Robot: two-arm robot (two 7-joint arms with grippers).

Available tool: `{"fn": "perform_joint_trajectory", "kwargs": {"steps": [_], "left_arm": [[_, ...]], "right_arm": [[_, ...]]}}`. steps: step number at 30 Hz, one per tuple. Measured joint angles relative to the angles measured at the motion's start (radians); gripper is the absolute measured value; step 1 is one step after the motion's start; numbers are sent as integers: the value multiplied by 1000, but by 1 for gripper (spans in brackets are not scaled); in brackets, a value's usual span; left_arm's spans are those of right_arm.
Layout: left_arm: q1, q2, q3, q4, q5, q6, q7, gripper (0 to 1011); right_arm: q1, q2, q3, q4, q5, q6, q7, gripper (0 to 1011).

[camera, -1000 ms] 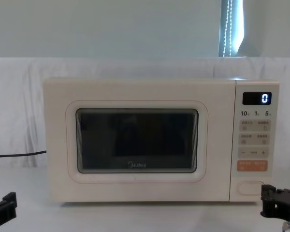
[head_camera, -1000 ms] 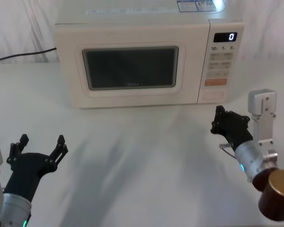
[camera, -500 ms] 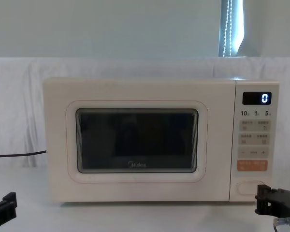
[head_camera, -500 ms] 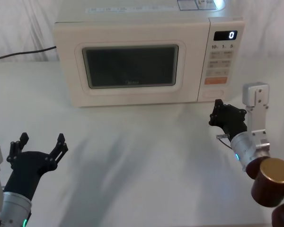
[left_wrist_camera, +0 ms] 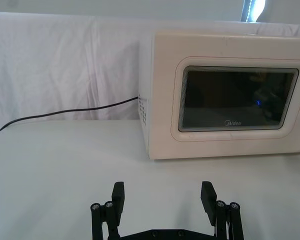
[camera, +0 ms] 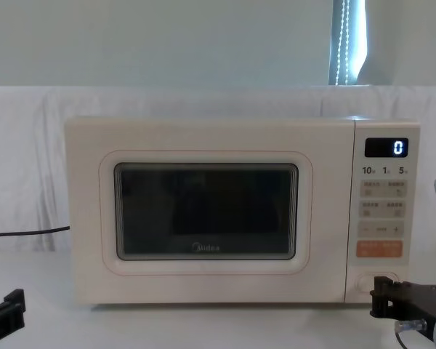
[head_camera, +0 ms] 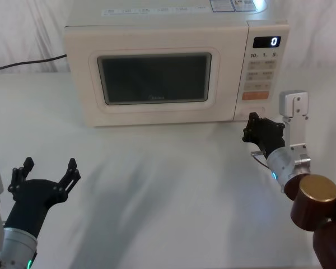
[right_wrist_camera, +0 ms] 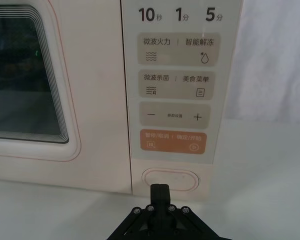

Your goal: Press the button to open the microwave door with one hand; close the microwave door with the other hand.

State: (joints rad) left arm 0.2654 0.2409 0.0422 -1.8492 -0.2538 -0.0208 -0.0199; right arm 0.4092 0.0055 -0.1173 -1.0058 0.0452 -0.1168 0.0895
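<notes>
Right pincer (head_camera: 250, 128) closed to a single point, held just in front of the button (right_wrist_camera: 170, 180) at the foot of the control panel (right_wrist_camera: 176, 95). Microwave door (head_camera: 154, 79) shut. Left pincer (head_camera: 47, 175) parked low over the desk (head_camera: 157, 185), prongs spread wide.

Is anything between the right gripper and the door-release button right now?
Nothing visible. The right gripper, fingers closed, sits just in front of the button at the bottom of the control panel, with only bare table around it. The left gripper is open, well away.
</notes>
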Motion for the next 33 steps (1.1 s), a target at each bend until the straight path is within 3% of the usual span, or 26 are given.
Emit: {"fn": "perform_joint_trajectory", "kwargs": {"steps": [14,33], "left_arm": [[0,0,0,0,0,0,0,1001],[0,0,0,0,0,0,0,1001]], "right_arm": [[68,-2,21,116,19,-53,24,0],[112,4,37,193,29,-75,35,0]]}}
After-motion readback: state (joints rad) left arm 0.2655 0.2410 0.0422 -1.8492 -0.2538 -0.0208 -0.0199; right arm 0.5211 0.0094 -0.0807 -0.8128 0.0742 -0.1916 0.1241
